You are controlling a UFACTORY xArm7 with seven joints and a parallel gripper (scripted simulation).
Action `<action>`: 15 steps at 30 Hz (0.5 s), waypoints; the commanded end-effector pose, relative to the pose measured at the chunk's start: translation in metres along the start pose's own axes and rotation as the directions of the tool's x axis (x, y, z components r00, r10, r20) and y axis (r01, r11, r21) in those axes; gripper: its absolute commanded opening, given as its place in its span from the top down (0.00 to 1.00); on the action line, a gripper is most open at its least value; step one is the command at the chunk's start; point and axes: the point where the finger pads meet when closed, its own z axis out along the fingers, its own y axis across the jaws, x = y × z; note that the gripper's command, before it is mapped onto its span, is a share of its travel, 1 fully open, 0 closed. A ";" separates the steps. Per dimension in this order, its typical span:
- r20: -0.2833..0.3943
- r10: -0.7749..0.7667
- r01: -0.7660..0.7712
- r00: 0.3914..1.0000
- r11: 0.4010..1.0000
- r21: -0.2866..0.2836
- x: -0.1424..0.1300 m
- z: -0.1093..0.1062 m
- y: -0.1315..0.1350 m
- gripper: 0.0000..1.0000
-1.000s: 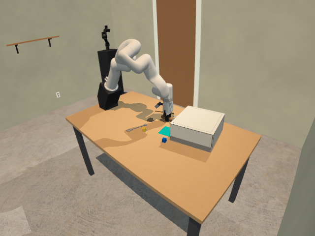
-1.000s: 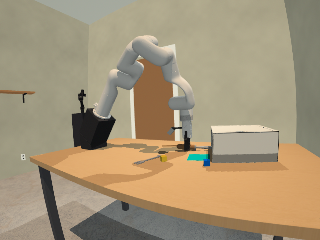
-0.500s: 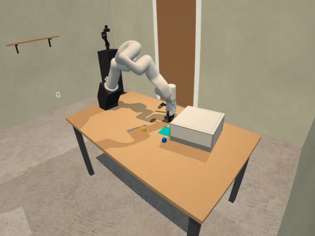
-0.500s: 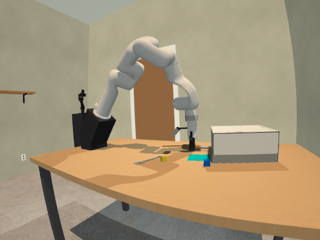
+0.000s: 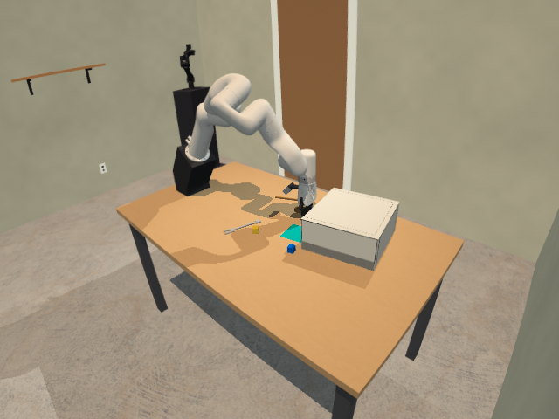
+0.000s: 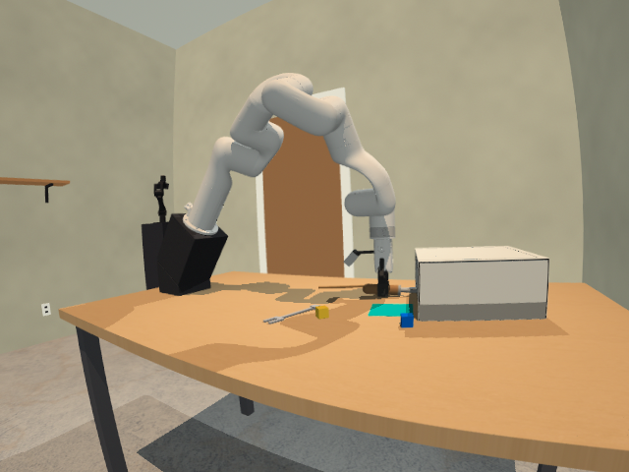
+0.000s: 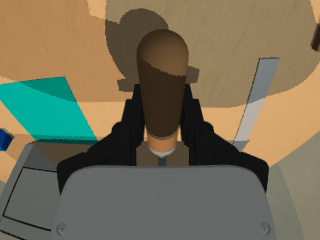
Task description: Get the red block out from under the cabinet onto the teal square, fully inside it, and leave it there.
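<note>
End effector is clamping the brown tool handle; keeping it low, level while reaching under the cabinet for the red block.

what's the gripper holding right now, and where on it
The gripper is shut on a tool's brown wooden handle, with a finger on each side of the handle near the metal collar; the rounded butt end sticks out past the fingers.

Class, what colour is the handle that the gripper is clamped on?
Dark brown handle, held in the gripper; the wrist view shows it best.
</note>
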 end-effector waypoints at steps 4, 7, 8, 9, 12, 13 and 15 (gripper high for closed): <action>0.003 -0.001 0.001 1.000 1.000 -0.001 -0.005 -0.001 0.001 1.00; 0.003 -0.001 0.001 1.000 1.000 -0.001 -0.005 -0.001 0.001 1.00; 0.003 -0.001 0.001 1.000 1.000 -0.001 -0.005 -0.001 0.001 1.00; 0.003 -0.001 0.001 1.000 1.000 -0.001 -0.005 -0.001 0.001 1.00; 0.003 -0.001 0.001 1.000 1.000 -0.001 -0.005 -0.001 0.001 1.00; 0.003 -0.001 0.001 1.000 1.000 -0.001 -0.005 -0.001 0.001 1.00; 0.003 -0.001 0.001 1.000 1.000 -0.001 -0.005 -0.001 0.001 1.00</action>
